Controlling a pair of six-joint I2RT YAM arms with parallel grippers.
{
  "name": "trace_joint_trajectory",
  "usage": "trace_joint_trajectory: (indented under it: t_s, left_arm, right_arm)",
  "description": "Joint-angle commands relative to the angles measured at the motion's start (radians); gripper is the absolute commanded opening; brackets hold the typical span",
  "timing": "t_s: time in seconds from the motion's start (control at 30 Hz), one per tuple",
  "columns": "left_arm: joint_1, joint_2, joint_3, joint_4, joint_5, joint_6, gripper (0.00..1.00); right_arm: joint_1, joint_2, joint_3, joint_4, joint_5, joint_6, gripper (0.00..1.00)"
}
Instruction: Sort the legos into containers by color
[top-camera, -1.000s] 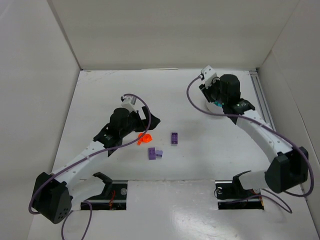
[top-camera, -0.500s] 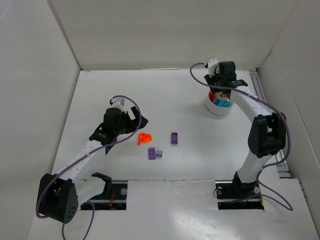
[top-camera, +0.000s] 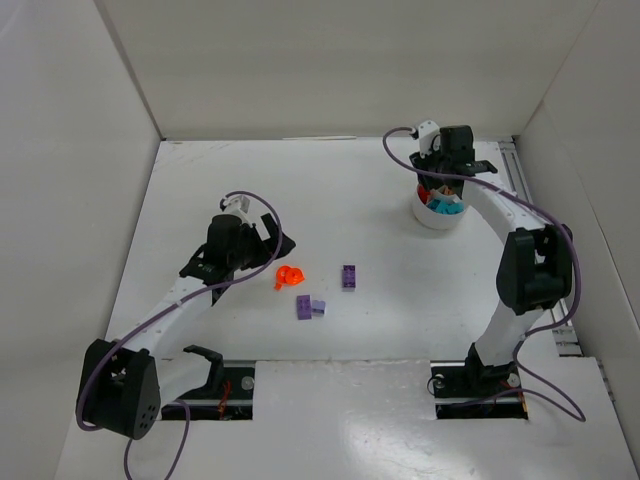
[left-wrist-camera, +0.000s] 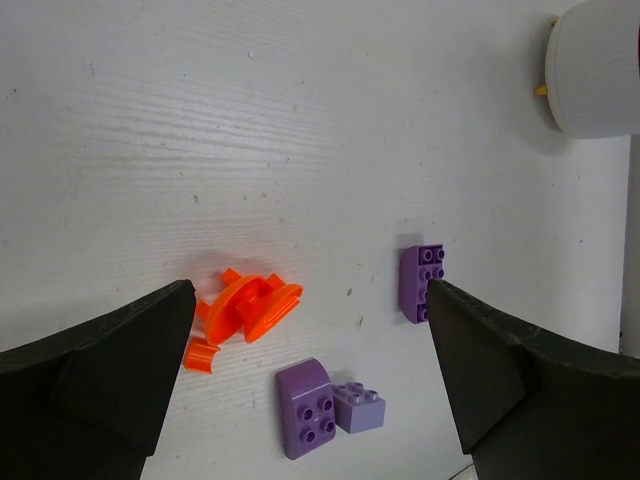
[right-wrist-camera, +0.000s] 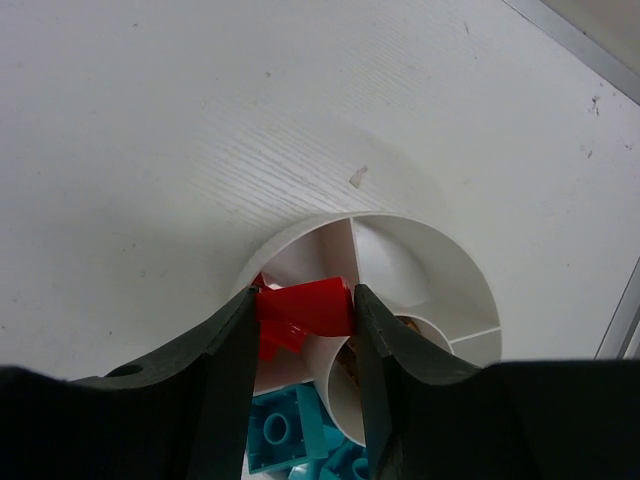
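right tool (right-wrist-camera: 305, 312) gripping red lego (right-wrist-camera: 312, 302), above dish (right-wrist-camera: 420, 250)

The right gripper (top-camera: 437, 184), clamped on a red lego (right-wrist-camera: 305, 303), has moved down over the dish (top-camera: 424, 220), with the teal legos (top-camera: 446, 206) visible inside. The right elbow has folded inward toward 9 o'clock. The left gripper (top-camera: 279, 243) has retracted toward 9 o'clock, above the orange lego (top-camera: 289, 275).

Robot lab bench, white table (top-camera: 200, 180) boxed by plain white panels (top-camera: 330, 70)
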Motion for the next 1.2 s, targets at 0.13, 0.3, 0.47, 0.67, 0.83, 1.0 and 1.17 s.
trace_joint_trajectory:
  t_s: [0.13, 0.3, 0.47, 0.67, 0.83, 1.0, 1.17]
  left_arm:
    - [0.003, -0.017, -0.005, 0.017, 0.017, 0.015, 1.00]
    - [0.003, -0.017, -0.005, 0.017, 0.017, 0.015, 1.00]
    - [0.003, -0.017, -0.005, 0.017, 0.017, 0.015, 1.00]
    - [0.003, -0.026, -0.005, 0.017, 0.026, 0.006, 1.00]
    - [0.003, -0.026, -0.005, 0.007, 0.026, 0.006, 1.00]
    - [0.003, -0.017, -0.005, -0.023, -0.029, -0.014, 1.00]
    - [-0.025, -0.006, -0.016, -0.034, -0.066, -0.023, 1.00]
  right_arm:
    - [-0.012, -0.007, -0.011, 0.026, -0.037, 0.027, 0.35]
    - [-0.012, -0.016, -0.029, 0.026, -0.037, 0.027, 0.42]
    - [-0.012, -0.016, -0.039, 0.026, -0.024, 0.036, 0.54]
    - [-0.012, -0.026, -0.039, 0.026, -0.024, 0.036, 0.59]
    - [-0.012, -0.044, -0.049, 0.048, -0.024, 0.036, 0.59]
    - [-0.012, -0.167, -0.123, 0.125, -0.060, -0.016, 0.67]
    - [0.008, -0.305, -0.212, 0.211, -0.070, -0.038, 0.77]
